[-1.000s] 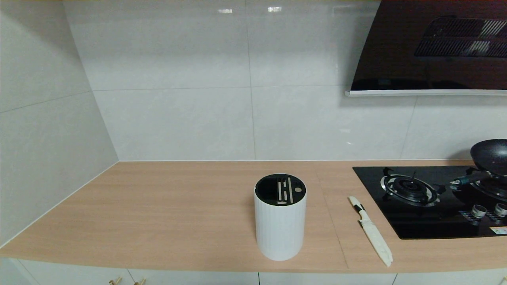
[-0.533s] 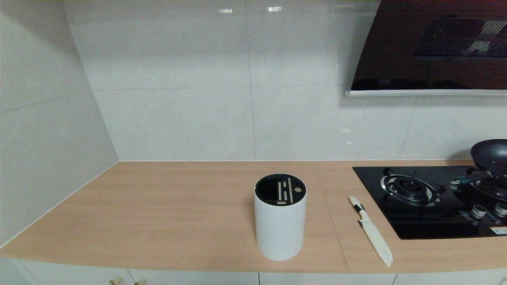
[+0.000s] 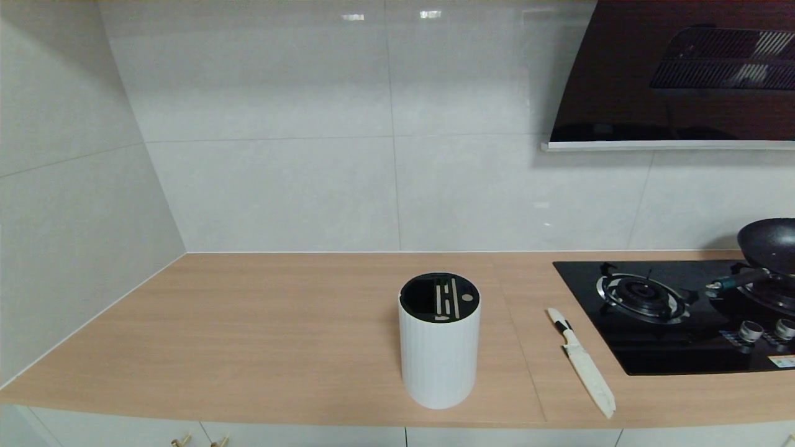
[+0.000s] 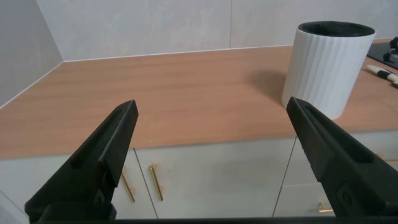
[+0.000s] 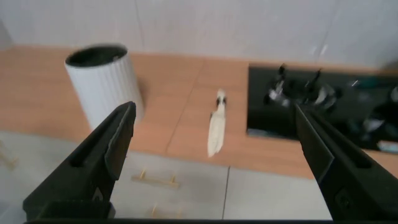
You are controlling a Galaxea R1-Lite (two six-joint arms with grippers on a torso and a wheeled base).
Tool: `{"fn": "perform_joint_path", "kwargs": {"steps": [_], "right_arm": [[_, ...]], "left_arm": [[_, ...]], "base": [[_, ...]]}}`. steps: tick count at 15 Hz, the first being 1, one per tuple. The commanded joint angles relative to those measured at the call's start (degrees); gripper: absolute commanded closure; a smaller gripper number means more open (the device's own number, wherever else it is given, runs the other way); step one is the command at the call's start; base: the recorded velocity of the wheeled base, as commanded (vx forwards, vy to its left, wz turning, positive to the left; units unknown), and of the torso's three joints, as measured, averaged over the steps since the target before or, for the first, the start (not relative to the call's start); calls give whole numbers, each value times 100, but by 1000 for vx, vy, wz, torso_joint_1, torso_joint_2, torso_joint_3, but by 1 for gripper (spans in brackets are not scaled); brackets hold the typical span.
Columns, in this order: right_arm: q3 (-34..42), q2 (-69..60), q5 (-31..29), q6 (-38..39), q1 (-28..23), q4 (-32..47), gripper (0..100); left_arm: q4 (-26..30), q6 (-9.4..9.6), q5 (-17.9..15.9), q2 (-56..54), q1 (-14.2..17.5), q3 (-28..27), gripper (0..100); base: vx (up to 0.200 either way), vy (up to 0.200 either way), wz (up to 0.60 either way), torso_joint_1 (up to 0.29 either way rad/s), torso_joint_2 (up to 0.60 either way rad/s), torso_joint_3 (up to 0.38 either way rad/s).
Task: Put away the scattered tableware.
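Note:
A white ribbed cylindrical holder [image 3: 439, 347] with a black slotted top stands on the wooden counter [image 3: 261, 335]. To its right, a white knife [image 3: 582, 363] with a black band on its handle lies flat on the counter, close to the front edge. The holder [image 4: 327, 67] and the knife's handle end [image 4: 384, 74] appear past my left gripper [image 4: 211, 130], which hangs open in front of the counter edge. My right gripper [image 5: 214, 134] is open too, in front of the counter, with the holder [image 5: 104, 83] and the knife [image 5: 217, 123] beyond it.
A black gas hob [image 3: 677, 313] fills the counter's right end, with a dark wok [image 3: 769, 245] on its far burner. A range hood [image 3: 677, 81] hangs above. Tiled walls close the back and left. Cabinet doors with brass handles [image 4: 155, 182] sit below the counter.

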Motion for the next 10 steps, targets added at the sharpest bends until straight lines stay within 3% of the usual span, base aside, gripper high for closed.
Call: {"fn": "perform_joint_path", "kwargs": {"steps": [1, 10], "right_arm": [[-643, 2207, 37, 22, 259, -428, 0], [-1250, 6505, -130, 338, 584, -3328, 0]], "left_arm": [[0, 2, 1, 0, 1, 1, 0], [0, 2, 1, 0, 1, 1, 0]], "base": [[0, 0, 0, 0, 0, 0], [0, 0, 0, 0, 0, 0]]}}
